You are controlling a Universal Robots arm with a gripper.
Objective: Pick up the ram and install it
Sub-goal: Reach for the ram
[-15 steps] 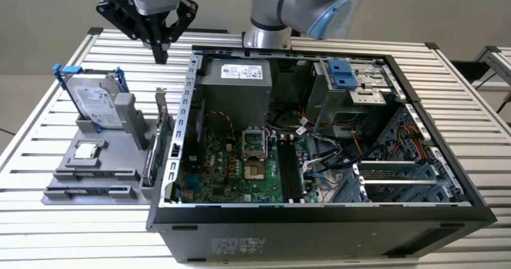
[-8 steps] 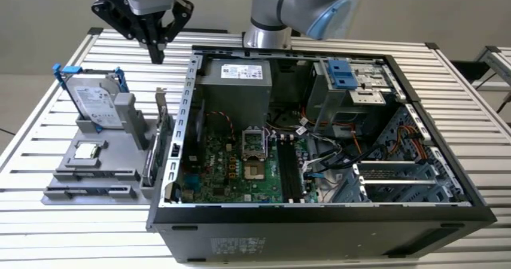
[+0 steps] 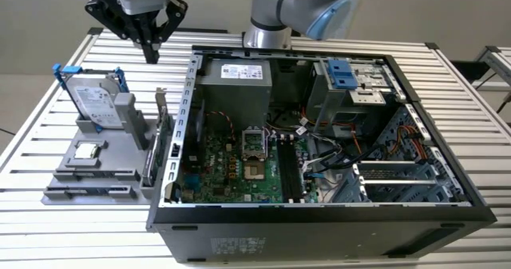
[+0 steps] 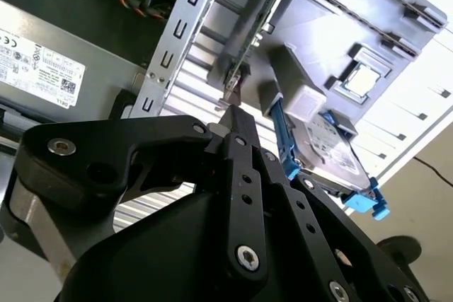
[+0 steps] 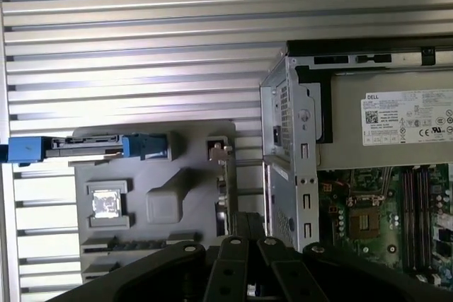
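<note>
1. Exterior view: we see the gripper (image 3: 150, 55) high above the slatted table (image 3: 80, 233), its fingers pressed together and holding nothing.
2. The first wrist view adds what looks to us like the ram (image 5: 138, 244), edge-up in a slot of the gray holder (image 5: 191, 153).
3. The ram lies well apart from the gripper, near the open case (image 3: 319, 221).
</note>
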